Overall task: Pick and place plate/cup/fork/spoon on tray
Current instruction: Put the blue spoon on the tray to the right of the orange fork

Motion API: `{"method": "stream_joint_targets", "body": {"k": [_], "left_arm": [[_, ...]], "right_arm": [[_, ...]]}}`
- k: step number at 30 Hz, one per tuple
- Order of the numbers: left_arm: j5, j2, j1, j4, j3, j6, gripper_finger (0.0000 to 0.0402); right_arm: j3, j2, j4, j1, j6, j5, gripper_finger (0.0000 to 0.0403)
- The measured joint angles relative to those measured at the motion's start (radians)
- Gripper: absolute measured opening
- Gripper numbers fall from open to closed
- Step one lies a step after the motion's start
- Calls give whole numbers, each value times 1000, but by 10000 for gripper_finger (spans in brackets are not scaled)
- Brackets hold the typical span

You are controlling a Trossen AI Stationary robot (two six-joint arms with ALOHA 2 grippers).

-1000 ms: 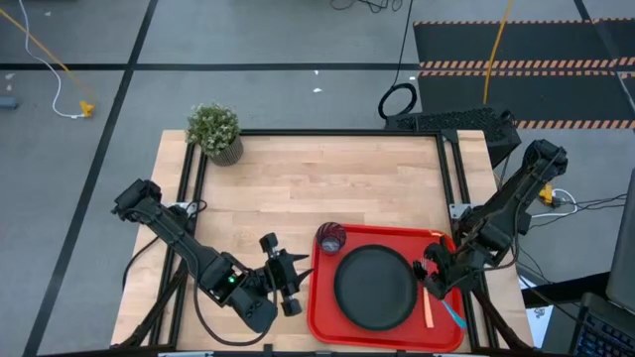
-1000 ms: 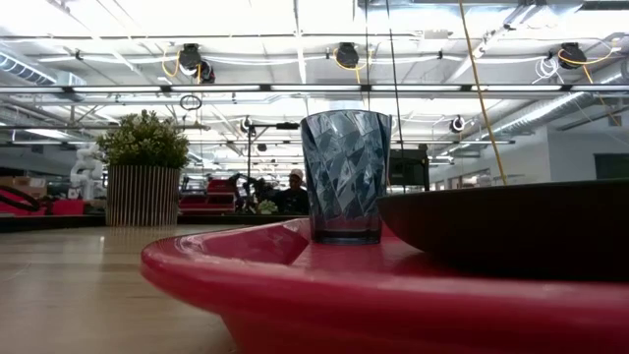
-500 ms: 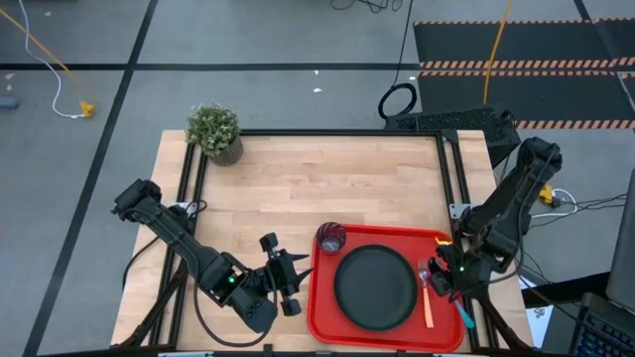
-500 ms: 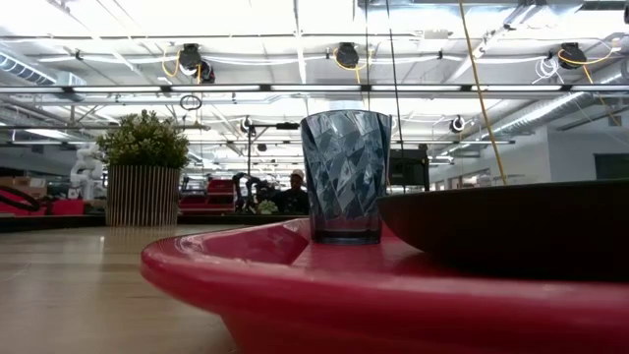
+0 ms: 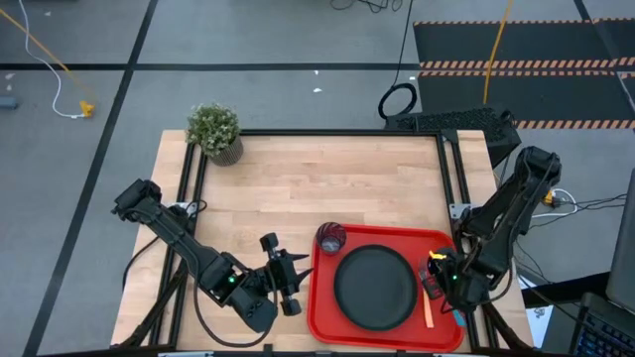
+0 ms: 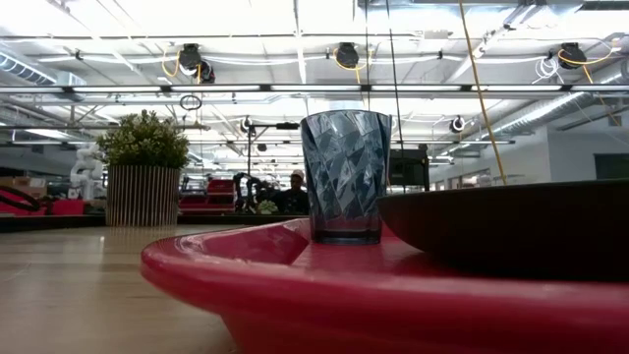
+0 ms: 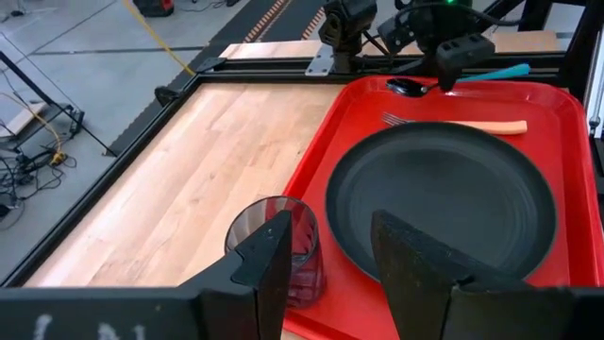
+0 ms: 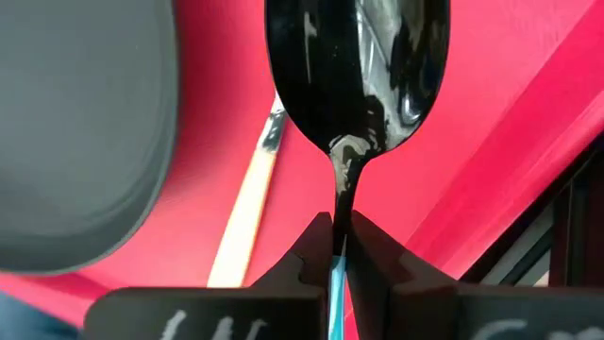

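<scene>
The red tray (image 5: 319, 297) lies at the table's near right. On it stand the black plate (image 5: 375, 288) and, at its far left corner, the cup (image 5: 330, 238), which also shows in the low view (image 6: 344, 177). The orange-handled fork (image 5: 429, 305) lies on the tray, right of the plate. My right gripper (image 5: 437, 281) hangs over the tray's right strip, shut on the blue-handled spoon (image 7: 408, 87). My left gripper (image 7: 330, 255) stands open just left of the tray, with nothing between its fingers. My right gripper pinches the spoon between its two fingers at the thin neck (image 8: 340, 222), where dark metal meets blue handle. The fingers come steeply from above and lie across the spoon. The bowl (image 8: 359, 66) sticks out past them, low over the tray beside the fork; whether it touches I cannot tell.
A potted plant (image 5: 215, 132) stands at the table's far left corner. Bare wood (image 5: 317, 183) stretches between the plant and the tray. The table's black frame rails (image 5: 454, 178) run along its edges.
My right gripper has sunk toward the tray's right strip with the spoon, drifting a little toward the near edge, and has rolled its wrist. The spoon has turned with it and now sits lower, beside the fork.
</scene>
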Motion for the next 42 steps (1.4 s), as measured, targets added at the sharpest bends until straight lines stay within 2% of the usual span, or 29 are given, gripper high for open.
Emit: {"method": "stream_joint_targets", "body": {"k": [20,37,42], "left_arm": [[1,0,-1,5,0,-15,149],[2,0,-1,5,0,-22,149],[2,0,-1,5,0,-23,149]], "right_arm": [[0,150,-43,0,0,-4,6],[0,168,-41,0,7,-30,8],[0,168,-41,0,15,-32,29]]}}
